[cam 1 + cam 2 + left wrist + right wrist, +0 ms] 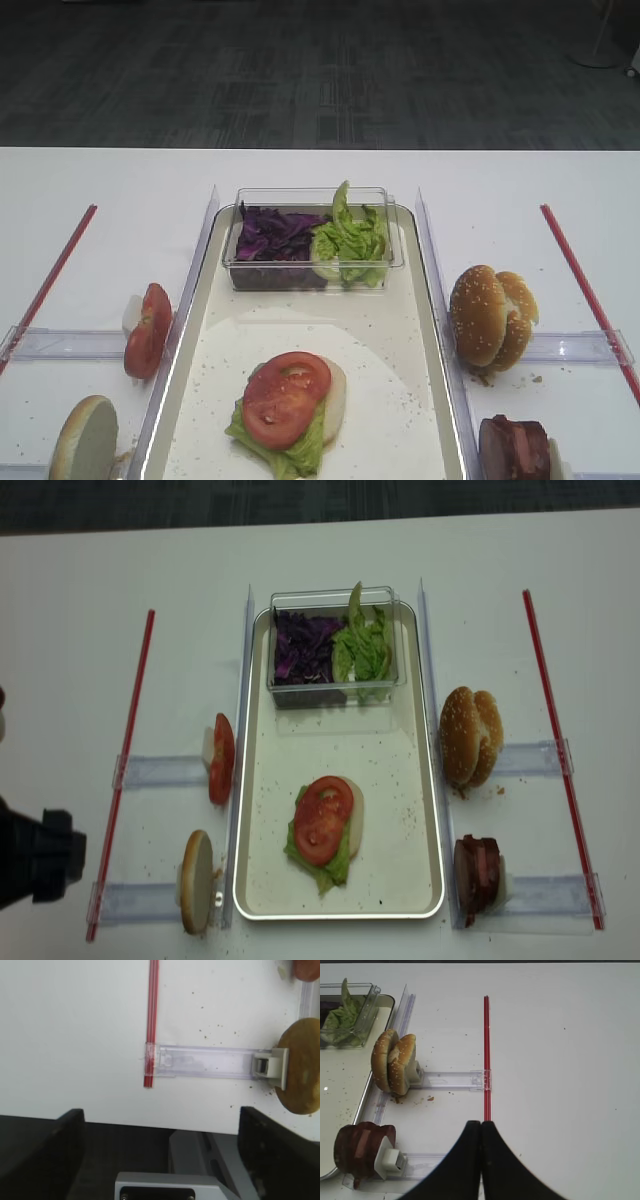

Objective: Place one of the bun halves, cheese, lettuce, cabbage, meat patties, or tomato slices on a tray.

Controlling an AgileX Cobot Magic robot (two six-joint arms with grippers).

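Between placements: tray holds bun half, lettuce, tomato slice. Left gripper wide, empty; right gripper closed, empty. Next likely: meat patties, near right.

White surface bearing a red strip along the left and another red strip along the right, clear plastic holders just beside each strip, a clear plastic tub at the far middle, dark carpeted floor beyond.
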